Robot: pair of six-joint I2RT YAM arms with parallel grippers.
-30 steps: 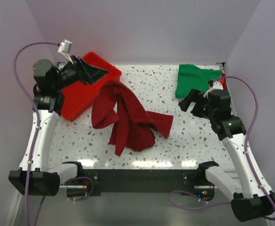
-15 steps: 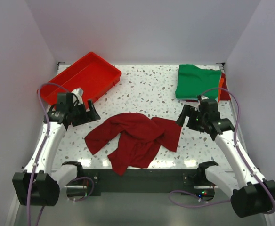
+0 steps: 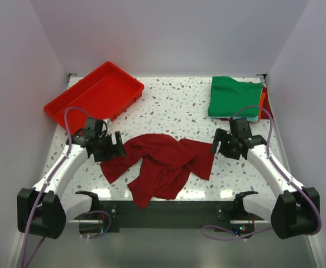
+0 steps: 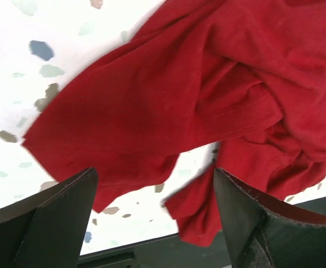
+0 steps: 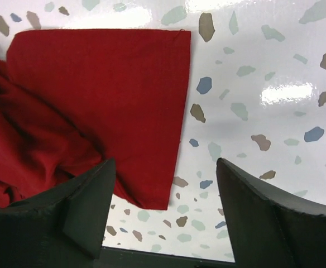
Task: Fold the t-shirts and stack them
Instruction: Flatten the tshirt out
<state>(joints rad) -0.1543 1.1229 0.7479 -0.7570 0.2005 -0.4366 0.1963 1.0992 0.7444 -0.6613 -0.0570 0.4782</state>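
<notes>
With the left gripper and right gripper both spread wide and empty beside the crumpled maroon shirt lying front-centre on the table, we should pinch one outer edge each, then draw apart to flatten it.

The green shirt covers an orange shirt and a red shirt, leaving only thin edges. Both wrist views crop the maroon shirt at their borders.

White arm links w/ blk joints, purple cables, blk fingers.
</notes>
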